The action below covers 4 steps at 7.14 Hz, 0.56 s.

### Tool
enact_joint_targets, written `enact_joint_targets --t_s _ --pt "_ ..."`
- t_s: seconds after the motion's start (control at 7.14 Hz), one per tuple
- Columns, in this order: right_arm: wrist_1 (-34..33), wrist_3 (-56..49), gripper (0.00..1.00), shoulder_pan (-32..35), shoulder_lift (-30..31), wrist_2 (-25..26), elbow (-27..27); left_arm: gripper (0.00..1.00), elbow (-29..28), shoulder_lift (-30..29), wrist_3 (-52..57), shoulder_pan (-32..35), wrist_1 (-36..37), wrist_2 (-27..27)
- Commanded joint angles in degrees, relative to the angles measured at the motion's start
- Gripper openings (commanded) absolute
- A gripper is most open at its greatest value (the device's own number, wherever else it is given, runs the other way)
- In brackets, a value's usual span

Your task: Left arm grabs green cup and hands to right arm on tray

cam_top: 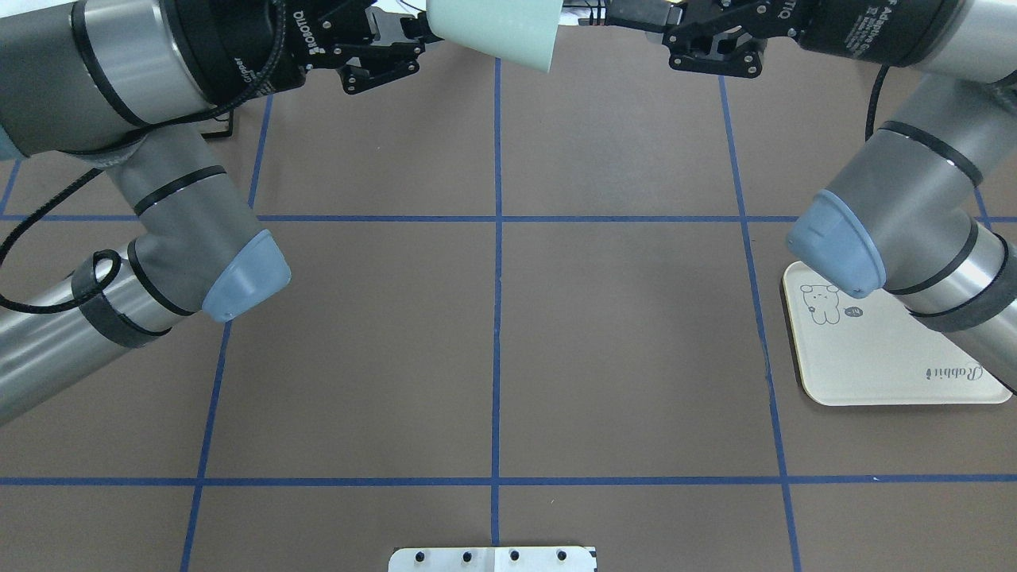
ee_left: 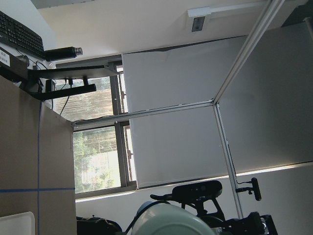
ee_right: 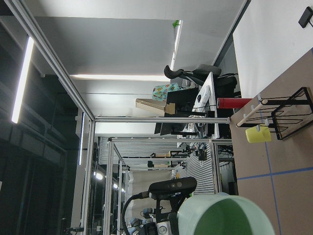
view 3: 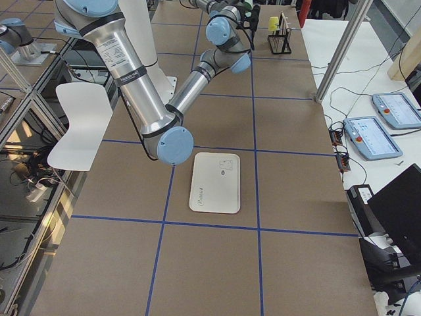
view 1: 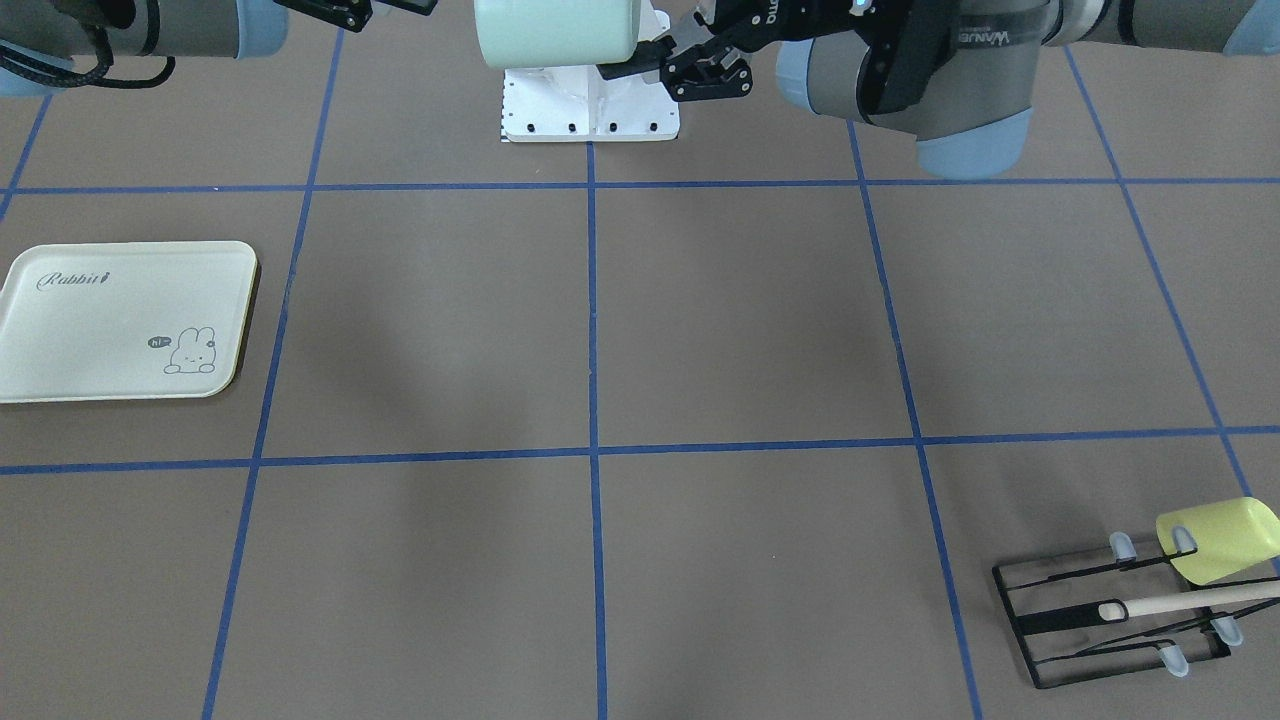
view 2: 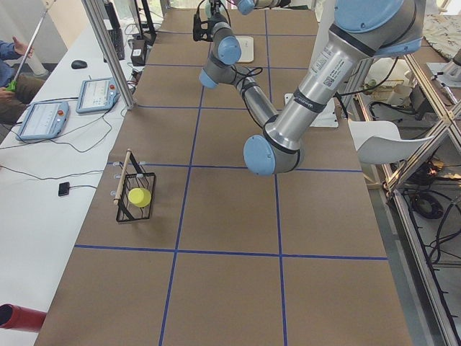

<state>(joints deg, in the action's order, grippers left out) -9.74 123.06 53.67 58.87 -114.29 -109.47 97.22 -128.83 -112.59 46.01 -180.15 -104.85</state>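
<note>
High over the desk (cam_top: 493,334), at 12 o'clock in the overhead view, the green cup (cam_top: 493,28) is gripped at its base by the left tool (cam_top: 419,33). Its long axis is laid nearly level, mouth turned to 3 o'clock toward the right tool (cam_top: 616,14), whose opening cannot be judged.

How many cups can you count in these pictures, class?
2. The green cup is held aloft in the left gripper. The yellow-green cup sits on the black wire rack, on the robot's left. No other cup shows.
</note>
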Motion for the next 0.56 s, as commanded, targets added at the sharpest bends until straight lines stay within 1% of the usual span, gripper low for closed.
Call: enact_joint_targets --t_s 0.0,0.42 --pt "-0.1 -0.4 0.96 -0.1 -0.4 -2.3 0.0 0.00 0.2 0.0 0.0 -0.7 0.1 0.0" --pt "0.7 -1.5 0.96 -0.9 -0.5 -2.3 -0.1 0.00 0.7 -1.0 -0.1 -2.0 0.0 0.0"
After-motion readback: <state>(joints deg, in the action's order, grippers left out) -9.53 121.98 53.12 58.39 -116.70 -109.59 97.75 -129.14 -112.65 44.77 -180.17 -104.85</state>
